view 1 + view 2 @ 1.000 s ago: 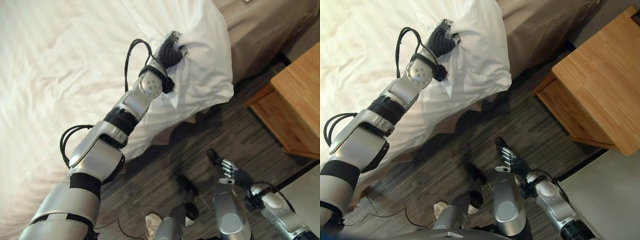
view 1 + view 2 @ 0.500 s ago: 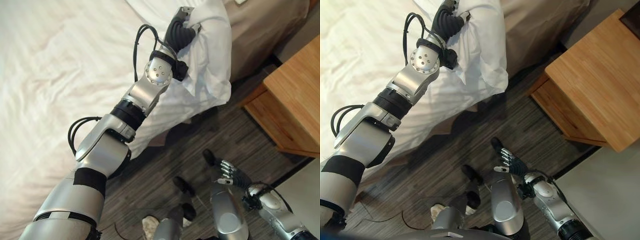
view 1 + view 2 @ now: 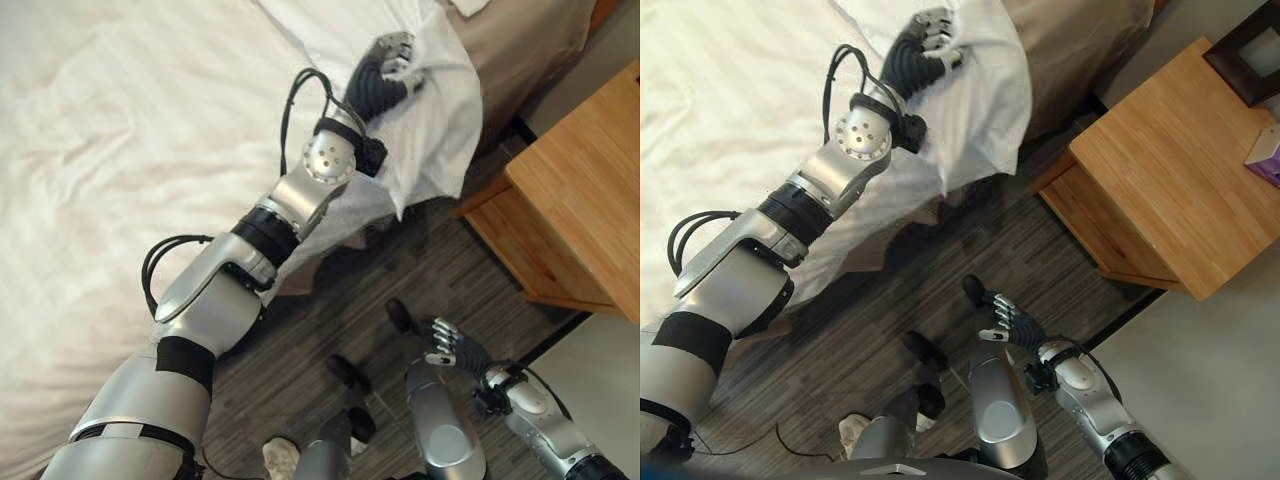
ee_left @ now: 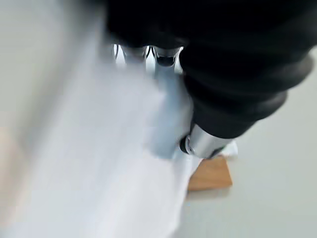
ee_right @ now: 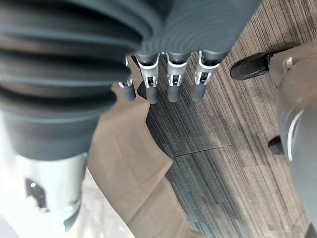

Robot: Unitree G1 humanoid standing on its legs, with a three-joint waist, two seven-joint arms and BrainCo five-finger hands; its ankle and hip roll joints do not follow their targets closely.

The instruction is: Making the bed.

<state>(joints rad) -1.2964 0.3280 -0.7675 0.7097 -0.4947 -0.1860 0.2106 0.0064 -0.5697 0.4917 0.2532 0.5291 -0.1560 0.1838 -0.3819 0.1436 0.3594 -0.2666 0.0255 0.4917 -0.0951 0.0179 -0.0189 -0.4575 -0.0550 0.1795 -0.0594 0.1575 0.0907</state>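
Observation:
A white duvet (image 3: 120, 130) covers the bed, and its corner (image 3: 440, 110) is lifted above the bed's edge. My left hand (image 3: 385, 72) is opening at that corner, with the cloth loose by its fingers; the same shows in the right eye view (image 3: 925, 45) and in the left wrist view (image 4: 163, 119). A tan bed skirt (image 3: 1080, 50) shows beside the raised corner. My right hand (image 3: 452, 345) hangs low over the floor, fingers straight and holding nothing, as the right wrist view (image 5: 171, 74) also shows.
A wooden bedside table (image 3: 1170, 170) stands right of the bed, with a dark frame (image 3: 1245, 60) and a purple box (image 3: 1268, 152) on its far side. Grey striped carpet (image 3: 400, 280) lies between bed and table. A pale wall (image 3: 1200, 380) is at lower right.
My left hand has carried the duvet corner up and to the right, lifting it off the bed's edge. The camera has shifted, so more of the table shows. The right hand stays low.

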